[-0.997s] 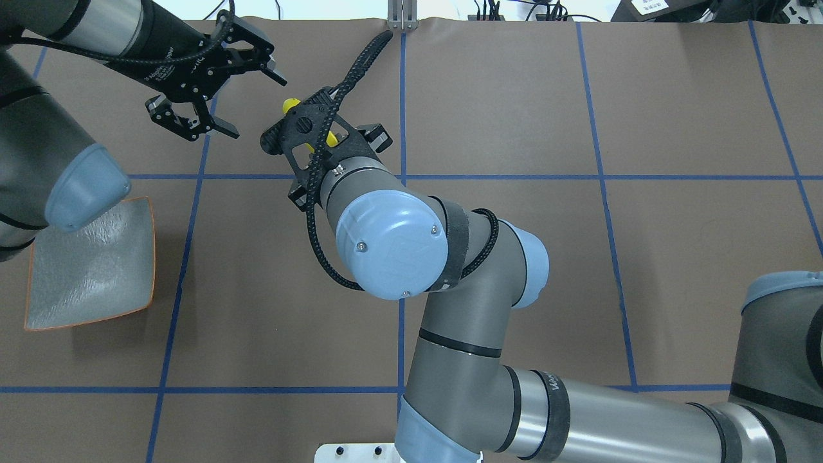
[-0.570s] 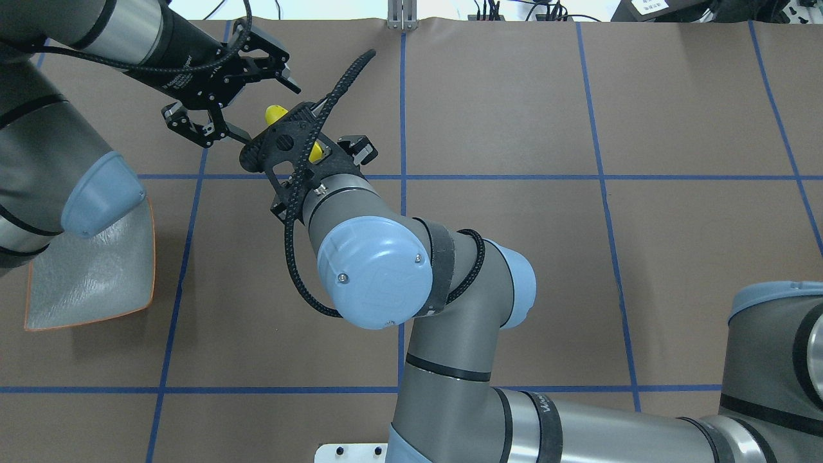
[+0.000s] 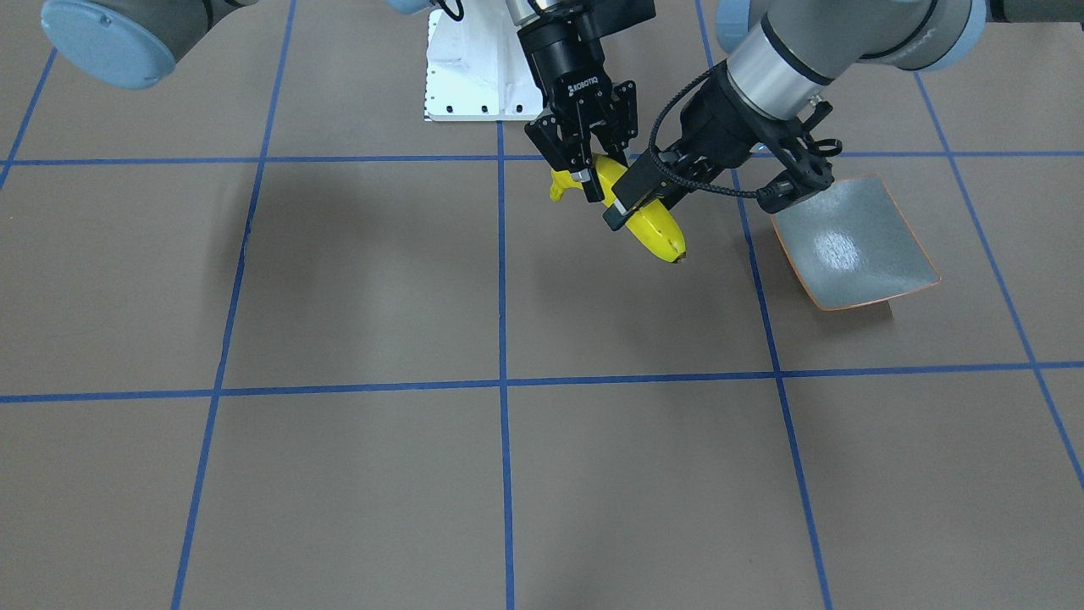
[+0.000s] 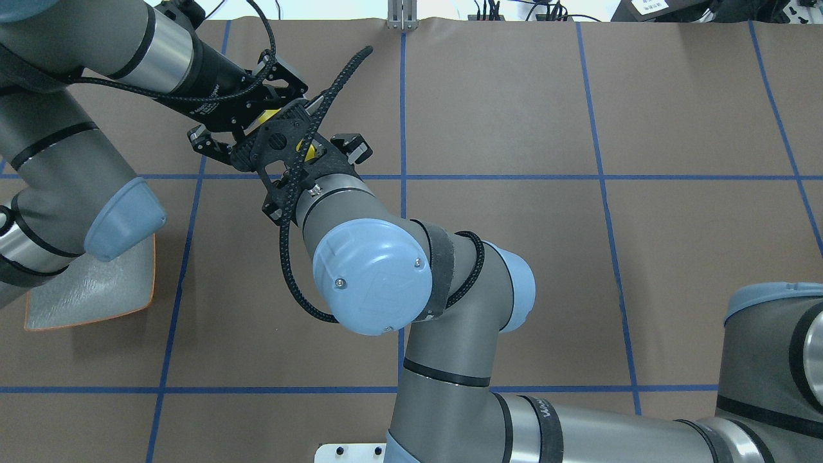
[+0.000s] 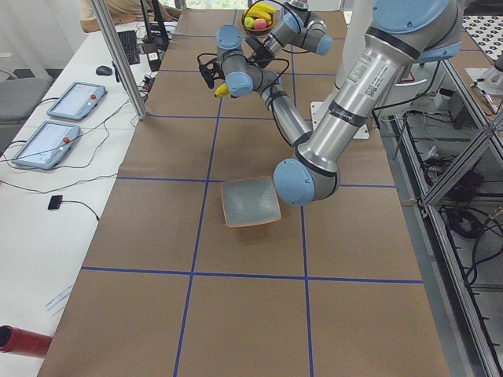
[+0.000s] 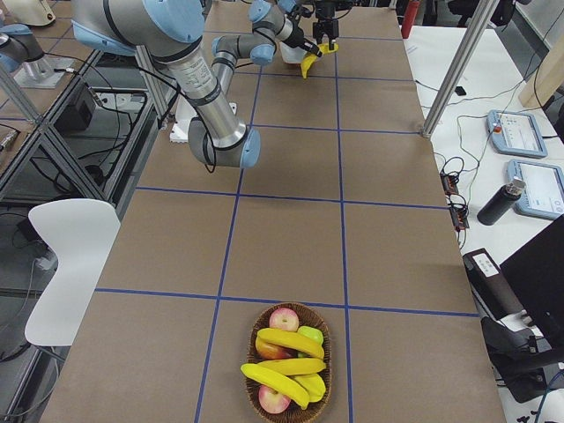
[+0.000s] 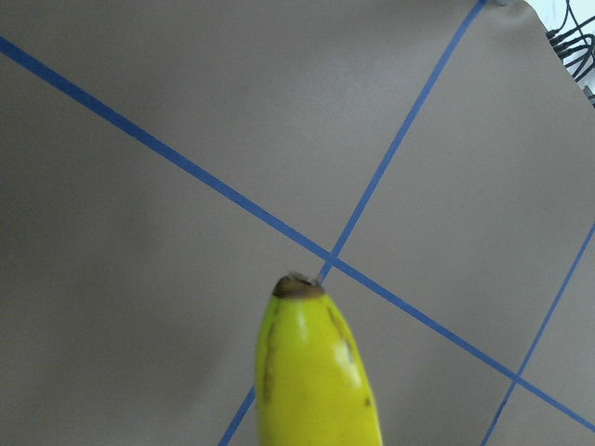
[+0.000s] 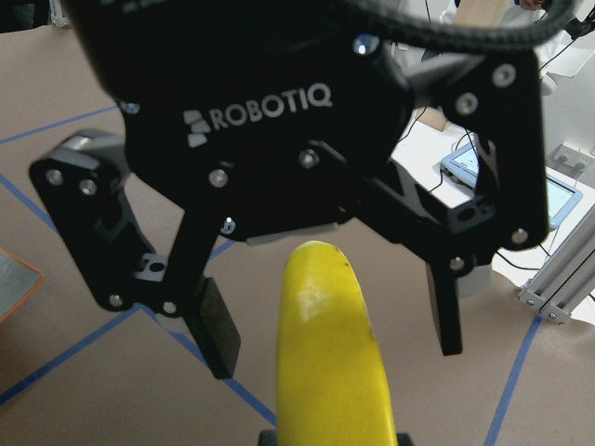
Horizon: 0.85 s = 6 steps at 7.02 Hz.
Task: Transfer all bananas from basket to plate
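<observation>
Mid-air handover, by my reading. Right gripper (image 3: pixel 586 169) is clamped on one banana (image 3: pixel 656 229) near its stem end, clear of the table (image 3: pixel 339 280). Left gripper (image 8: pixel 332 346) is spread wide, a finger (image 8: pixel 212 325) on either side of the free end. There are gaps on both sides and no contact yet. The left wrist view shows the yellow free end with its brown tip against the tabletop.

Plate (image 3: pixel 855 246) sits near the handover, on the robot's left side, bare. Well apart at the table's right end, the basket (image 6: pixel 328 374) holds three more bananas (image 6: pixel 286 366) among apples (image 6: pixel 284 319). The task looks under way.

Next, probably, the left fingers close squarely on the banana before the right lets go. An early release risks a drop.

Against a second ago: the left gripper, then apart from the right wrist, has come in over the banana. The right gripper has shifted toward it. The left's spread is unchanged.
</observation>
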{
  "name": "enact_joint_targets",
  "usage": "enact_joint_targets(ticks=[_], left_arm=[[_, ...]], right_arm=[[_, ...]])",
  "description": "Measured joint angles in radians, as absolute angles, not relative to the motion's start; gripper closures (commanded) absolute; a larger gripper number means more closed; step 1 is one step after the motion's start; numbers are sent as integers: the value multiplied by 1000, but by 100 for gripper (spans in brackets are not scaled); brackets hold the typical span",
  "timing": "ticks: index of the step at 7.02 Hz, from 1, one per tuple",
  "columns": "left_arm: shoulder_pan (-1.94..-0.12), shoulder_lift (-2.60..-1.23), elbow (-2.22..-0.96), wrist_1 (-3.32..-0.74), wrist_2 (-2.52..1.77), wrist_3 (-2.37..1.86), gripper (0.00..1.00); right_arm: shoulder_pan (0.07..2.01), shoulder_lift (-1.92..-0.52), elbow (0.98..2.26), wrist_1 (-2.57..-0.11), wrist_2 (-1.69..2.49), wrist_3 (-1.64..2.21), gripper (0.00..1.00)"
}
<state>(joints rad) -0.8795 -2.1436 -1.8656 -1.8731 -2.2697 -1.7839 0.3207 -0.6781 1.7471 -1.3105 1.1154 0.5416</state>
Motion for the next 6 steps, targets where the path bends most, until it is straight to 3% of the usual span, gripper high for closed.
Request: enact_joint_targets(ticks=[1,2,6], left_arm=[[-878,-2142,-1865,-1878,-2269,-1782,100],[-878,-2140,-1865,-1883,-2269,-1781,100],[-882,-2119,-1872,-1887,-2268,-1775,100]], right_arm=[[321,-678,1748,-1310,1116,542,58],[321,-678,1748,-1309,1117,543,1],[353,-692,1808,-1301,1196,581,0]])
